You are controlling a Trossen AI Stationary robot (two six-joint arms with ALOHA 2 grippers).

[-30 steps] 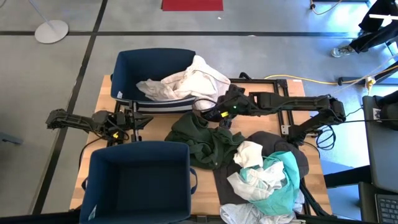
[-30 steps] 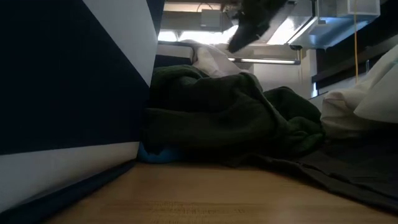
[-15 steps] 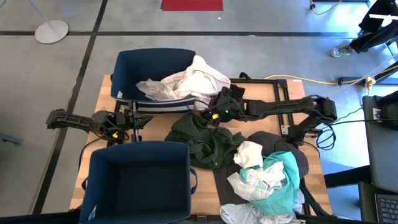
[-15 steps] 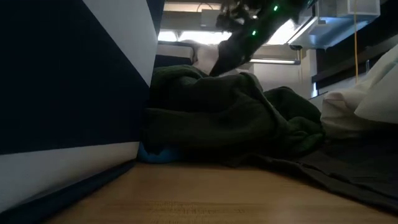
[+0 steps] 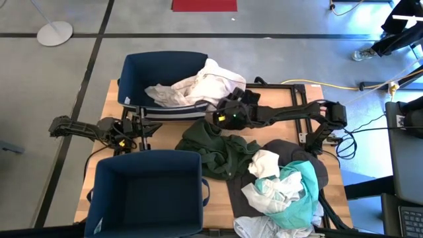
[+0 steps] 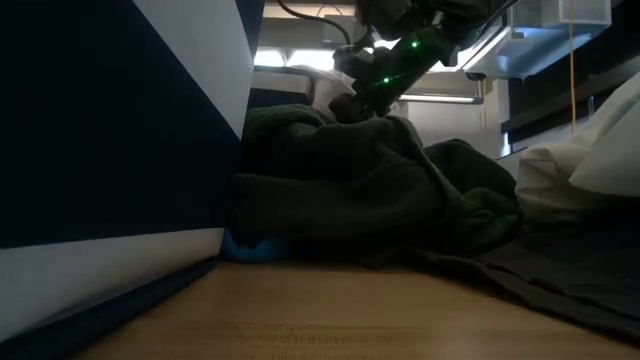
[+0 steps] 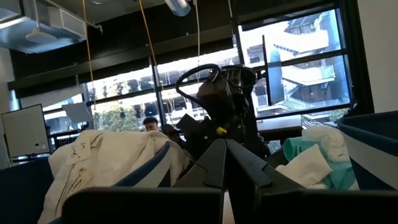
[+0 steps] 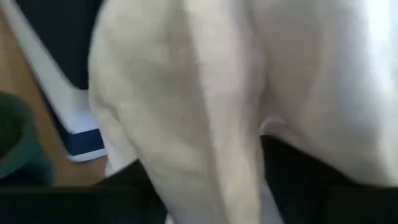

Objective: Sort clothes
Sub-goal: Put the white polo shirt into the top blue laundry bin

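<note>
A white garment (image 5: 198, 86) lies in the far dark blue bin (image 5: 135, 73) and drapes over the bin's near right corner. A dark green garment (image 5: 218, 149) lies crumpled on the table in front of it. White, teal and dark grey clothes (image 5: 284, 188) are piled at the near right. My right gripper (image 5: 218, 119) is open at the white garment's hanging part, just above the green garment (image 6: 350, 170). In the right wrist view a fold of white cloth (image 8: 205, 112) hangs between its fingers (image 8: 134, 180). My left gripper (image 5: 149, 129) waits shut between the two bins. My right gripper stands open around a hanging fold of the white garment (image 8: 211, 155), one finger on each side. The fingers come in about level from the table's right. Whether they touch the cloth I cannot tell.
A second dark blue bin (image 5: 145, 192) stands at the near left, and its wall fills the left of the low view (image 6: 110, 150). A metal frame and cables (image 5: 291, 99) lie behind the right arm. Bare wood shows at the table's near middle (image 6: 330, 310).
My right gripper has moved toward the table's left edge and down, staying by the hanging part of the white garment at the far bin. The clothes have not moved.
</note>
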